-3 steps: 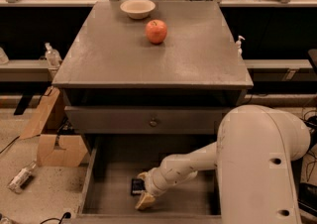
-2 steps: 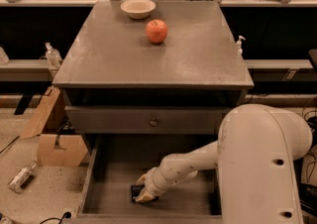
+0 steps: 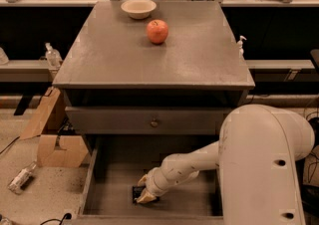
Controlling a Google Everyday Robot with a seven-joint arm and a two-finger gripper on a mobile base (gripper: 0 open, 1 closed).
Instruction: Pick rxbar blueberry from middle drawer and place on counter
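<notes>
The rxbar blueberry is a small dark bar lying on the floor of the open middle drawer, near its front. My gripper is down inside the drawer, right at the bar and partly covering it from the right. The pale arm reaches in from the lower right. The counter is the grey cabinet top above the drawer.
A red apple and a white bowl stand on the counter's far part. A closed drawer panel with a small knob sits above the open drawer. A cardboard box and a bottle lie on the floor at left.
My gripper has closed on the bar. The bar has stayed on the drawer floor.
</notes>
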